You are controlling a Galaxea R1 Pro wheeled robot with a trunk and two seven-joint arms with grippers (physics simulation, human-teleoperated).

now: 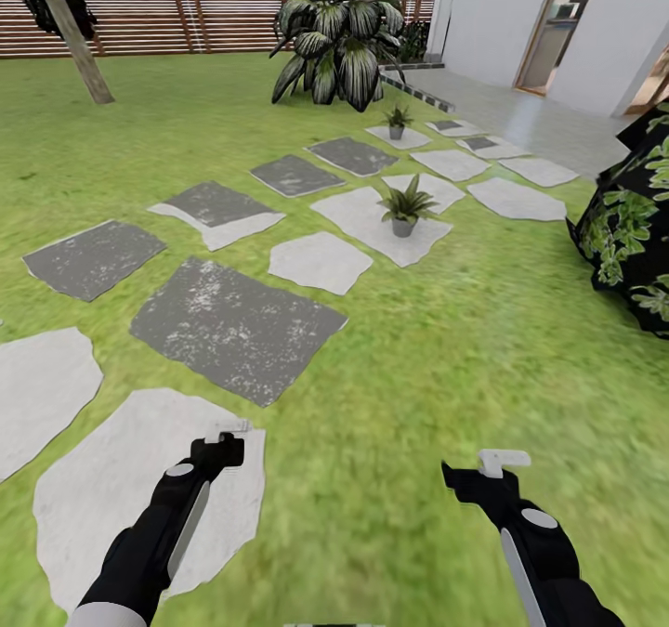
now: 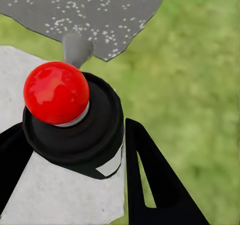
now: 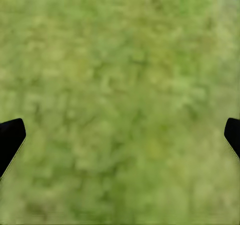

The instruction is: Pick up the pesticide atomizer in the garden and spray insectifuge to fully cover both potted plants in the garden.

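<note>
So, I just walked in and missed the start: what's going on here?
The robot stands on the garden lawn. Its left gripper clasps the pesticide atomizer, a dark bottle with a red knob on top. The right gripper is open over grass. The nearer potted plant and the farther potted plant sit ahead on pale stepping stones.

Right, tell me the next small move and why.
Probably roll the base forward toward the nearer potted plant. The left gripper seems to hold the spray bottle already, over a stepping stone, while both plants, including the farther potted plant, stand well ahead, likely beyond spray range.
</note>
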